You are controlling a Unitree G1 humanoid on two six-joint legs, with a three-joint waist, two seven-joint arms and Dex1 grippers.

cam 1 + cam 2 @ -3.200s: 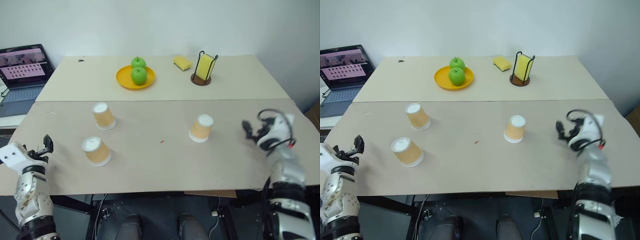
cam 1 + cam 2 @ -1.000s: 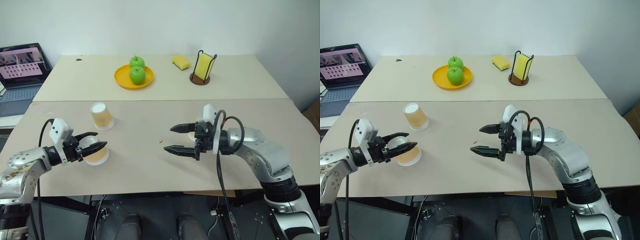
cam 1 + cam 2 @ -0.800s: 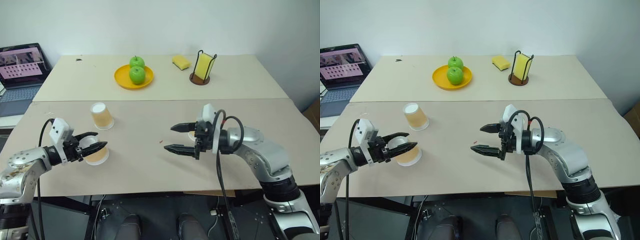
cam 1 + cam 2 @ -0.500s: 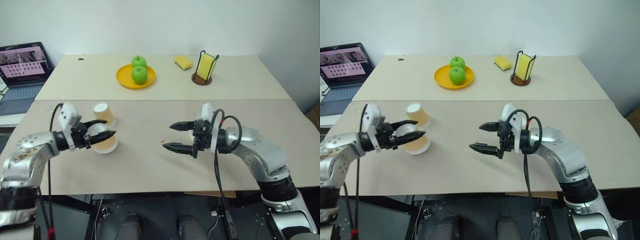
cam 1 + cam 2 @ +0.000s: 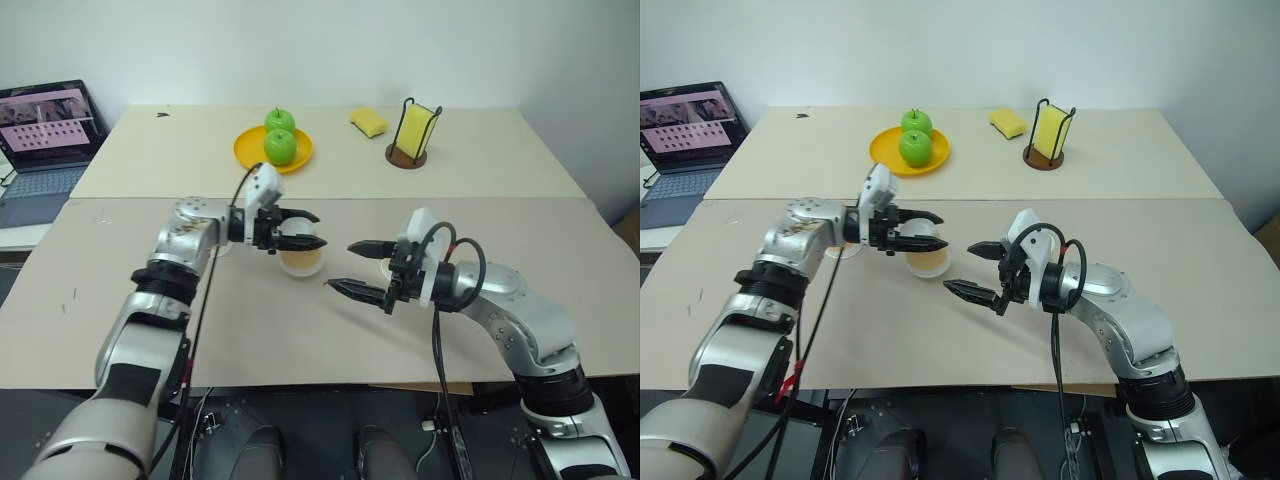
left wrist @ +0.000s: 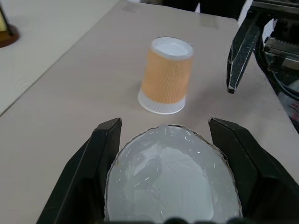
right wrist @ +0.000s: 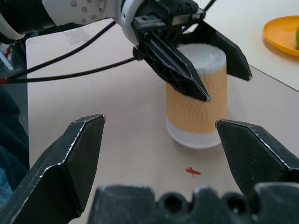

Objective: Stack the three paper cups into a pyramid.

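1. Left gripper (image 5: 318, 231): clenched on 1 of the three paper cups, the held cup (image 5: 301, 257), with 1 black finger on each side of its upper part. The cup is upside down, white base upward. It lies near the middle of the near table (image 5: 300, 335), closer to that table's far edge than to its front edge. Whether its rim touches the tabletop cannot be told.
2. Right gripper (image 5: 341, 265): released, its 2 fingers spread wide and holding nothing. It points toward the held cup from the table's right side, fingertips near the cup but apart from it.
3. Second cup (image 6: 167, 74): upright on its rim, base upward, alone on the near table. It stands just beyond the right gripper, toward the right edge, and is partly covered by that gripper in the head views.
4. Third cup (image 5: 846, 251): mostly hidden behind the left forearm, toward the left part of the near table; only a sliver of its white rim is visible.
5. Far table (image 5: 480, 160): a yellow plate (image 5: 252, 158) carries 2 green apples (image 5: 280, 146); a yellow sponge (image 5: 367, 122) and a wire holder (image 5: 412, 135) with a second yellow sponge lie toward its right end.
6. Laptop (image 5: 45, 125): open, beyond the tables' left edge.
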